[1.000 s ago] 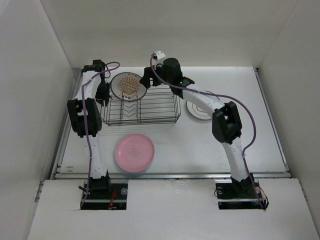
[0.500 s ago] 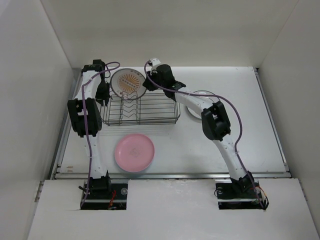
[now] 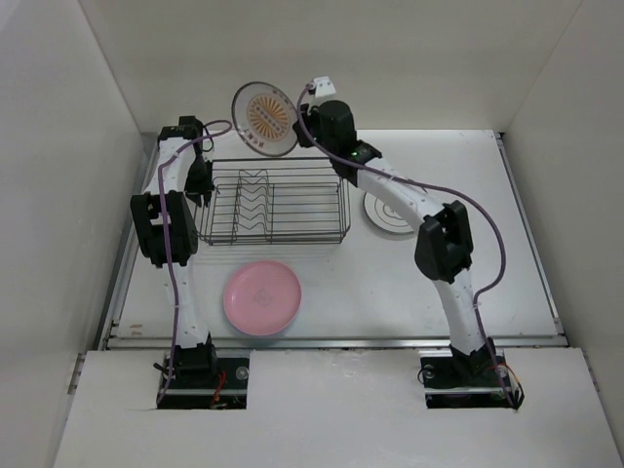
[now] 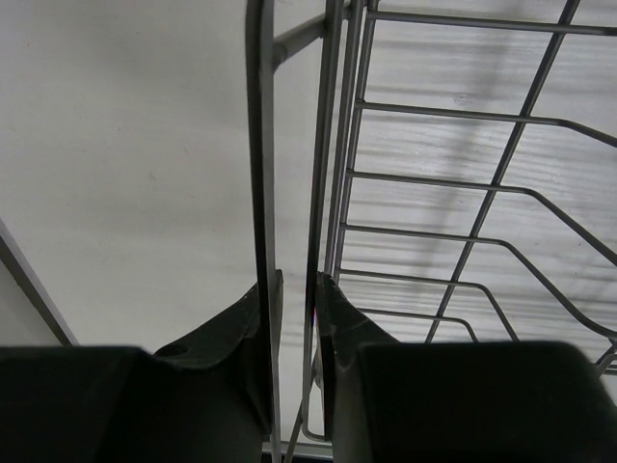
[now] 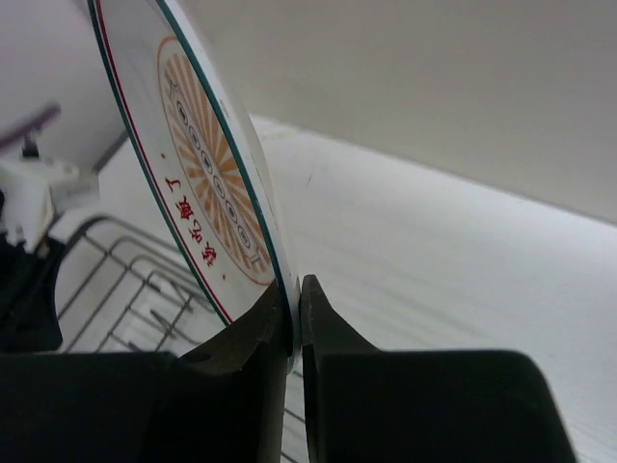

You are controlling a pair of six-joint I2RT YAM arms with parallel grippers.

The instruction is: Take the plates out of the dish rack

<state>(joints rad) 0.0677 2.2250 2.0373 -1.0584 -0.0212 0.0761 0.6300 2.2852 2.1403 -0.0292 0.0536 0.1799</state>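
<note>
An orange-centred plate (image 3: 265, 119) with a dark rim hangs in the air above the back of the dish rack (image 3: 276, 202), tilted on edge. My right gripper (image 3: 296, 128) is shut on its right rim. In the right wrist view the plate (image 5: 193, 183) rises up and to the left from the right gripper (image 5: 294, 311), with the rack (image 5: 125, 289) below. My left gripper (image 3: 204, 181) is at the rack's left end. The left wrist view shows the left gripper (image 4: 294, 289) shut on the rack's end wires (image 4: 313, 145). No plates stand in the wire rack.
A pink plate (image 3: 261, 297) lies flat on the table in front of the rack. A white plate (image 3: 390, 212) lies flat to the right of the rack, partly under my right arm. White walls enclose the table at the back and on both sides.
My right gripper has shut on the orange-centred plate's rim and lifted it up out of the rack's back left corner. The left arm has not moved.
</note>
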